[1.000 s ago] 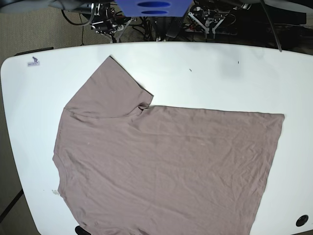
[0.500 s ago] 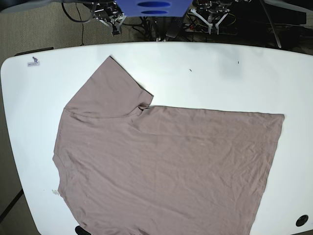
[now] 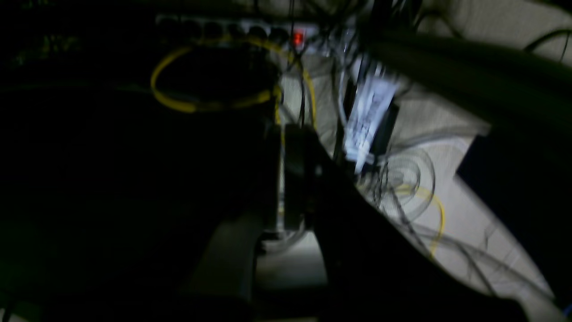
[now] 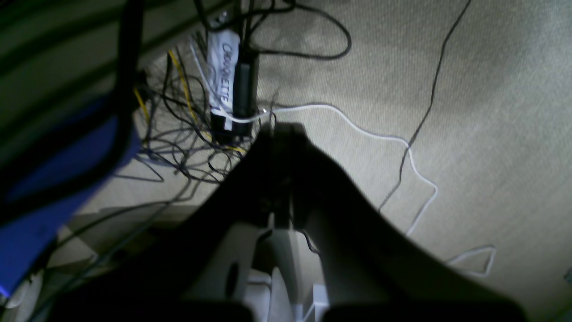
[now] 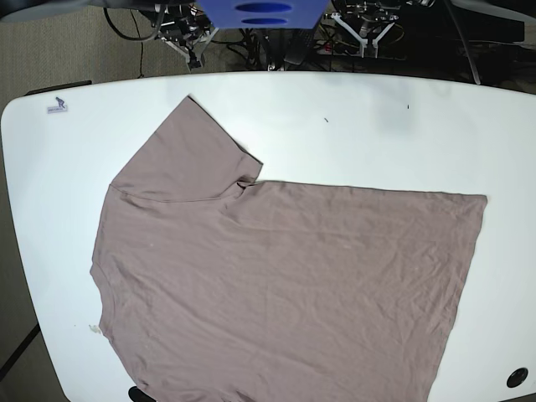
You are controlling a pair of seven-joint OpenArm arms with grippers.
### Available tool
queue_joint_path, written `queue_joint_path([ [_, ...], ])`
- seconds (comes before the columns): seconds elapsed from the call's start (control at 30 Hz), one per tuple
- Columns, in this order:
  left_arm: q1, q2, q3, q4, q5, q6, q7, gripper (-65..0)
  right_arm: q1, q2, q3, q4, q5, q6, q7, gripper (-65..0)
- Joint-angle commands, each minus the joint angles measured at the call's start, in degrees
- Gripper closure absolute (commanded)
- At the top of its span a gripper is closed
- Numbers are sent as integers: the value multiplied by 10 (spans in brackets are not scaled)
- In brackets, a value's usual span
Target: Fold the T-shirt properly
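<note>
the white table [image 5: 335, 109] takes up nearly the whole base view, rounded corners, with carpet showing past its far edge; the t-shirt [image 5: 285, 285] is spread flat on it, taupe and a bit wrinkly, covering most of the near half, its lower part running off the bottom of the frame, one sleeve [image 5: 188, 155] sticking out toward the far left corner; straight hem side sits toward the right; beyond the far edge there's a blue panel [image 5: 264, 12] top centre with a mess of cables either side; both arms are back there off the table, well away from the shirt; right gripper [image 5: 193, 57] on the left of that view, left gripper [image 5: 366, 43] on the right; right wrist view shows the right gripper [image 4: 278, 129] dark against beige carpet [image 4: 469, 112], fingertips pressed together with nothing between them, over a tangle of wires and a labelled power brick [image 4: 222, 76]; a white cable [image 4: 371, 132] snakes off to the right; left wrist view is dim and blurry, the left gripper [image 3: 282, 134] looks closed up too, holding nothing, a yellow cable [image 3: 178, 100] looped behind it; tiny sticker [image 5: 57, 105] at the table's far left corner, couple of dark specks near the far edge.
</note>
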Motion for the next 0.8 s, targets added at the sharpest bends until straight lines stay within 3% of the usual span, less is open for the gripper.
queue_joint_path([
  [0.0, -2, -5, 1, 4, 1, -1, 3, -9, 0, 2, -1, 0, -1, 3, 3, 0],
  [0.2, 0, 3, -12, 15, 9, -9, 49, -4, -2, 1, 0, 0, -2, 4, -5, 0],
  [0.6, 4, 14, -18, 32, 5, 2, 61, 0, -20, 3, 0, 0, -2, 6, 0, 0],
  [0.77, 15, 9, -17, 26, 3, -1, 37, -1, -29, 10, 0, 1, -4, 6, 0, 0],
])
